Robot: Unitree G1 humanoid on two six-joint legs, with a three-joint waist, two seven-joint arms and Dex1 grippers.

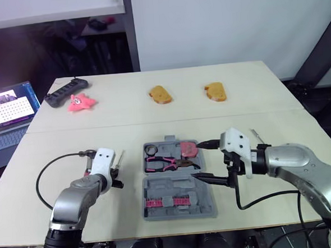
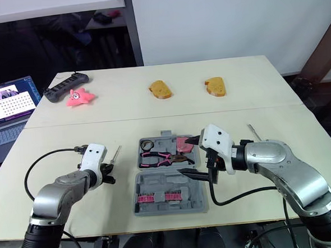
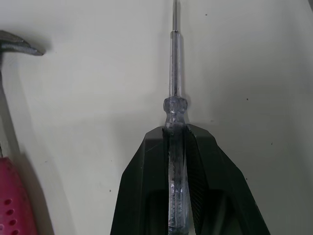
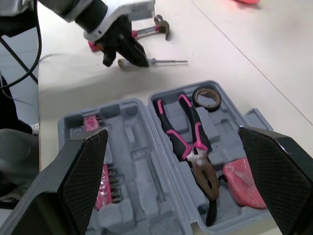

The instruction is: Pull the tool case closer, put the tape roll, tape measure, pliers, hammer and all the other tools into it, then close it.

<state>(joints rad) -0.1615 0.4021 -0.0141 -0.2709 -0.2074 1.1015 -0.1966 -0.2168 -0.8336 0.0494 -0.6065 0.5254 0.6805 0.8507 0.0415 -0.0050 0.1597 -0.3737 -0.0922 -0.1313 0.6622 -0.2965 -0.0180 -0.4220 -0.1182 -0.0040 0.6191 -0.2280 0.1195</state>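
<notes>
Tool case [image 1: 183,186] lies open close to the table's front edge, between the two arms, so the pull-in looks done.

- Near half: a pink bit rack [image 1: 166,201] sits in its slot; the other moulded recesses are bare.
- Far half: pliers [image 1: 168,164] lie across the middle, tape roll [image 1: 151,150] is in the left corner, and the pink tape measure [image 1: 188,149] is to the right.
- Right gripper [image 1: 208,162] hovers over the case's right side, fingers wide apart, holding nothing.
- Left gripper [image 1: 117,176] is out on the bare table left of the case, fingers clamped on the clear handle of a screwdriver [image 3: 175,105], whose shaft points away over the tabletop.
- Hammer [image 4: 146,31] lies just beside that gripper, outside the case.
- A slim tool [image 2: 254,132] lies on the table right of the right arm; I can't tell what kind.
- Far side: two orange bread-shaped pieces [image 1: 160,94] [image 1: 216,91], a pink star toy [image 1: 81,101] and a black power strip [image 1: 66,92]. A laptop [image 1: 7,111] sits off to the left.

Judgement: roughly half packed. Screwdriver, hammer and the slim tool are left to load, then the lid has to be shut.
</notes>
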